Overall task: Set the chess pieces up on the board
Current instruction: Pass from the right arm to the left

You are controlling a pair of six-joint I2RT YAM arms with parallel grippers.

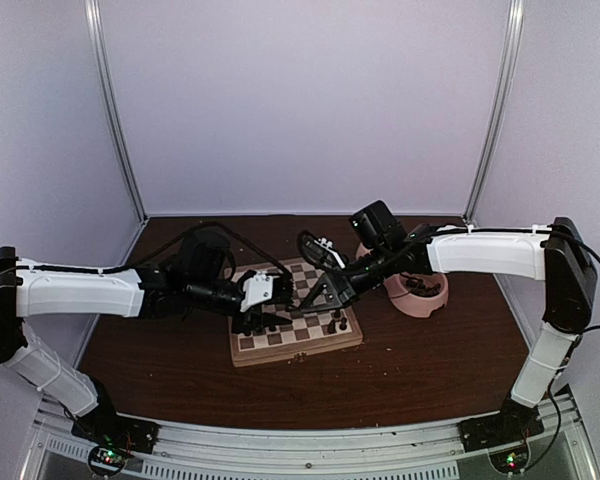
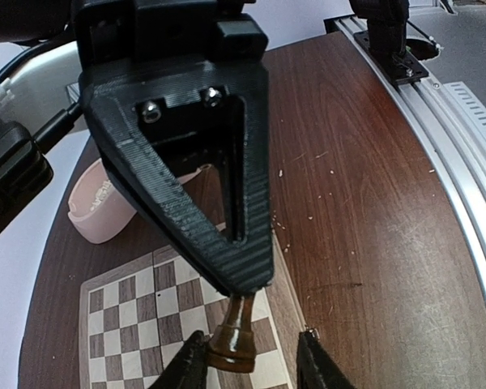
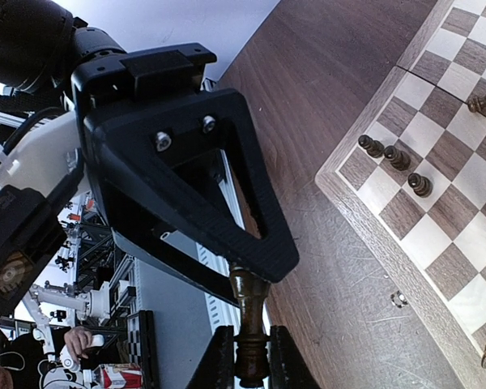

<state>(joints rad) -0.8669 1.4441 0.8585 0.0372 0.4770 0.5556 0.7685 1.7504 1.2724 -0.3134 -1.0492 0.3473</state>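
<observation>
On my left, the left gripper (image 2: pixel 253 361) stands unclenched. Its fingers sit either side of the chess piece (image 2: pixel 232 339), one close to it and the other clearly apart.

The piece hangs in the air above the board (image 1: pixel 295 350), between my two tools. Its long axis runs from one gripper to the other, laid over rather than upright. The flared end faces the left wrist camera. I take that end for the foot, though the top view is too small to confirm it.

Further right, the right gripper (image 3: pixel 249 361) is clenched on the piece's other end.

I judge the piece light, rigid turned wood, glossy and round, so apt to twist or slip in a pinch. I would take it on the narrow waist just above the flare.

Other dark pieces (image 3: pixel 397 156) stand near the board's corner.
</observation>
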